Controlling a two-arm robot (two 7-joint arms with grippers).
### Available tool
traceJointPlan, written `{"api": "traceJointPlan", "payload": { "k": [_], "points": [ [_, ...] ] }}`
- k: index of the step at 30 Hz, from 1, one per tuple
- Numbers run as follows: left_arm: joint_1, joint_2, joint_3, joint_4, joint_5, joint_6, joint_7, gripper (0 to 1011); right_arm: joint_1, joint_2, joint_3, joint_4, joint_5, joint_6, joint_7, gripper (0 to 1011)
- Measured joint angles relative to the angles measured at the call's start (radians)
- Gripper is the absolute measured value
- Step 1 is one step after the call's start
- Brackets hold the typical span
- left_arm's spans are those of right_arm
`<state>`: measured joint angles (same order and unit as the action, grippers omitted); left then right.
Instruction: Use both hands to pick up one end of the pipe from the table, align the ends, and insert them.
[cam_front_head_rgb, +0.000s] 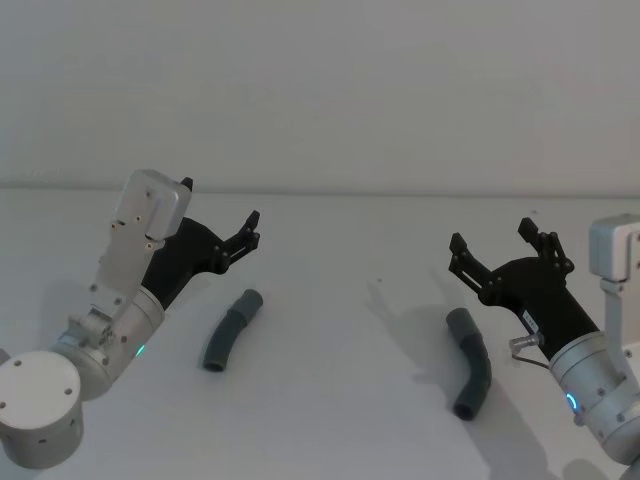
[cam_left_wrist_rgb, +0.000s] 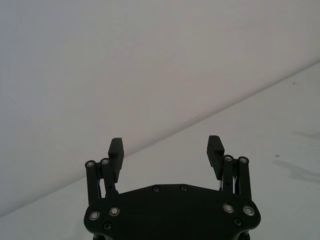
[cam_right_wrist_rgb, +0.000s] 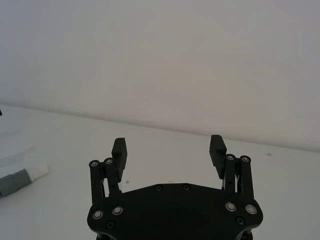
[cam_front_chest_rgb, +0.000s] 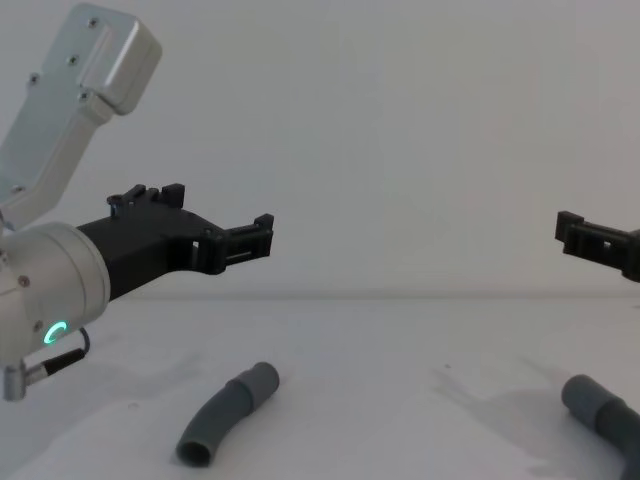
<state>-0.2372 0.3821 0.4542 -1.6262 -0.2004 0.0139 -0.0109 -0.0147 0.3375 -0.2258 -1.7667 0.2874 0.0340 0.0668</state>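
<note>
Two curved dark grey pipe pieces lie apart on the white table (cam_front_head_rgb: 340, 300). The left piece (cam_front_head_rgb: 232, 330) (cam_front_chest_rgb: 228, 412) lies in front of my left gripper (cam_front_head_rgb: 220, 203) (cam_front_chest_rgb: 220, 212), which hovers above the table, open and empty (cam_left_wrist_rgb: 165, 145). The right piece (cam_front_head_rgb: 472, 362) (cam_front_chest_rgb: 600, 410) lies just below my right gripper (cam_front_head_rgb: 492, 236) (cam_front_chest_rgb: 585, 238), also open, empty and raised (cam_right_wrist_rgb: 168, 144). In the right wrist view a grey cuff with a white tip (cam_right_wrist_rgb: 22, 176) shows at the edge; I cannot tell which piece it belongs to.
A plain white wall (cam_front_head_rgb: 320, 90) rises behind the table's far edge. Bare table surface (cam_front_chest_rgb: 400, 400) lies between the two pieces.
</note>
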Motion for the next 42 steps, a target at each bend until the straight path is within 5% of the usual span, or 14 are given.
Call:
{"api": "traceJointPlan", "payload": {
  "k": [42],
  "points": [
    [0.000,0.000,0.000,0.000,0.000,0.000,0.000,1001,0.000,0.000,0.000,0.000,0.000,0.000,0.000,1000]
  ]
}}
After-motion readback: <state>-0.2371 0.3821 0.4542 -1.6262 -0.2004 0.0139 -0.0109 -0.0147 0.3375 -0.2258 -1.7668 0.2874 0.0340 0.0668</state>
